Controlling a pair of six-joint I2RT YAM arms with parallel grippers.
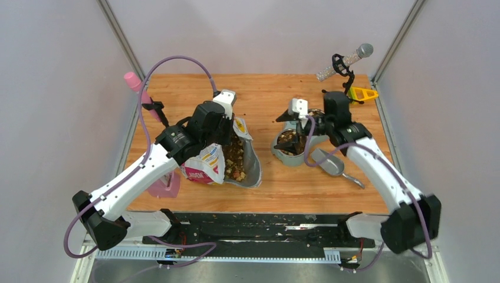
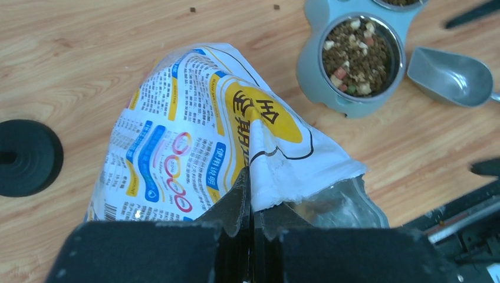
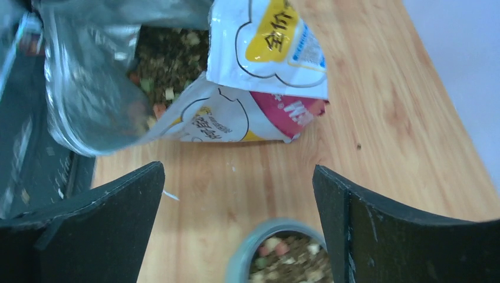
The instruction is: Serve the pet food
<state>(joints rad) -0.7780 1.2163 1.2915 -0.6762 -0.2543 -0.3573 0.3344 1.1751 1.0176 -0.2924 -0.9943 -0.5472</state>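
on the left half of the pale wooden table (image 2: 71, 53), the colourful printed, foil-lined pet food bag (image 2: 177, 147) lay on its side with its torn mouth turned toward the feeder. the left gripper (image 2: 252, 183) was pinched fully closed on the white upper lip of that mouth, apparently lifting it so the opening gaped and the silver lining showed. the pet food (image 3: 170, 58), small brown and tan kibble with a few coloured bits, sat partly inside the open bag and partly heaped in a round steel bowl set in a grey-blue plastic feeder (image 2: 312, 68). a few stray crumbs dotted the wood.

the right gripper (image 3: 237, 170) hovered high over that bowl, its fingers spread as wide as they go and holding nothing. the grey metal scoop (image 2: 451, 73) lay empty, hollow side up, just beside the feeder, likely parked within the right arm's reach.

judging by the well-filled bowl, serving looked close to finished. letting go of the lip carelessly could let the bag slump and spill kibble.
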